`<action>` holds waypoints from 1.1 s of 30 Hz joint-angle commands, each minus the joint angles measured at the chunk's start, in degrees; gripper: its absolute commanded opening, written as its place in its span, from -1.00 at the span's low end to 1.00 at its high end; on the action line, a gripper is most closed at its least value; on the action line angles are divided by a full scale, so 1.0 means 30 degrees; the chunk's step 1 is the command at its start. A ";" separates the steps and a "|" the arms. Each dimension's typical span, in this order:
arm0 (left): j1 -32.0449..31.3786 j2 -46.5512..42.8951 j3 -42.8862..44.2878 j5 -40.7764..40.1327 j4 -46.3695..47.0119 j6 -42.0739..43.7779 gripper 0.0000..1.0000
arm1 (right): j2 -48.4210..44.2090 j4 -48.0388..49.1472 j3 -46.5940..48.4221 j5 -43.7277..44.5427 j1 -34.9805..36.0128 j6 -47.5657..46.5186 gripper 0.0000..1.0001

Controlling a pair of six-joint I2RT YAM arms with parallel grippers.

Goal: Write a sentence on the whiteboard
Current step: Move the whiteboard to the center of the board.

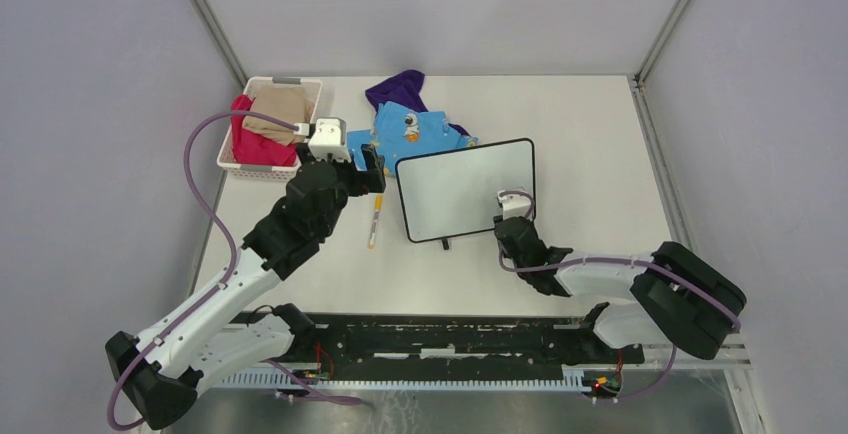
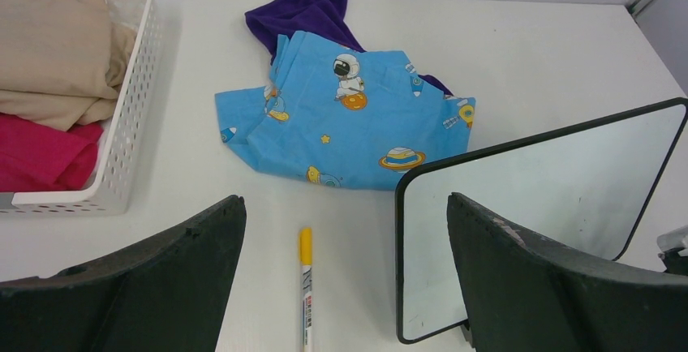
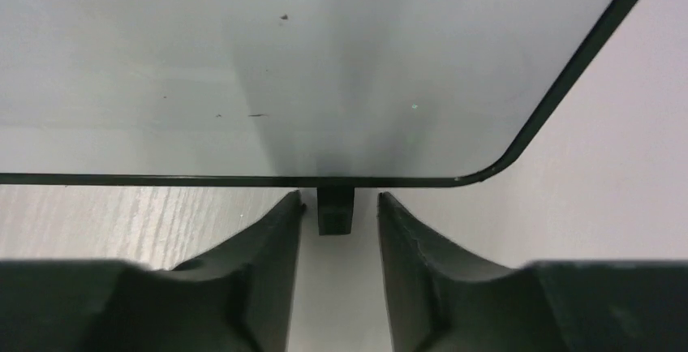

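on a white table (image 1: 600, 154), the whiteboard (image 1: 466, 189) sits near the middle, turned askew, its face white but for a few dark specks. just behind its far left corner we see a blue space-print garment (image 2: 349, 125) lying over a purple cloth (image 2: 304, 11), and at the far left a white basket (image 2: 122, 125) holding beige (image 2: 57, 52) and pink (image 2: 40, 153) fabric. the left gripper (image 2: 345, 206) hangs released, its jaws spread wide and holding nothing, above a yellow-capped marker (image 2: 306, 287) that lies on the table just left of the board. at the board's near edge the right gripper (image 3: 340, 198) is unclenched: its fingers (image 3: 268, 238) straddle the small black foot (image 3: 335, 210), with a gap showing on either side.
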 commanded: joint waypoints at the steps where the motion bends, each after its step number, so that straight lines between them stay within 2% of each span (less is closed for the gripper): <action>1: -0.0059 0.0045 0.0601 -0.0363 0.0672 0.0351 0.97 | -0.0870 -0.0055 -0.0852 -0.0681 -0.0094 0.0111 0.07; 2: -0.0059 0.0042 0.0618 -0.0363 0.0692 0.0347 0.97 | -0.1082 -0.0154 -0.0964 -0.0751 -0.0085 0.0074 0.16; 4: -0.0060 0.0042 0.0625 -0.0363 0.0677 0.0336 0.96 | -0.1402 -0.0264 -0.1196 -0.0828 -0.0098 0.0057 0.24; 8: -0.0063 0.0108 0.0625 -0.0311 0.0690 0.0324 0.97 | -0.2112 0.0253 -0.1776 -0.1382 -0.0407 -0.0049 0.20; 12: -0.0059 0.0158 0.0656 -0.0249 0.0648 0.0307 0.97 | -0.2387 0.1349 -0.1886 -0.2689 -0.0845 -0.0519 0.06; 22: -0.0059 0.0099 0.0643 -0.0242 0.0666 0.0292 0.96 | -0.1022 0.2568 -0.1350 -0.4358 -0.2551 0.0198 -0.11; 27: -0.0059 0.0130 0.0656 -0.0216 0.0651 0.0314 0.97 | -0.0797 0.3016 -0.1424 -0.4532 -0.2855 0.0285 -0.34; 33: -0.0059 0.0178 0.0657 -0.0223 0.0666 0.0294 0.97 | -0.1641 0.3023 -0.2530 -0.3334 -0.3041 0.0925 -0.60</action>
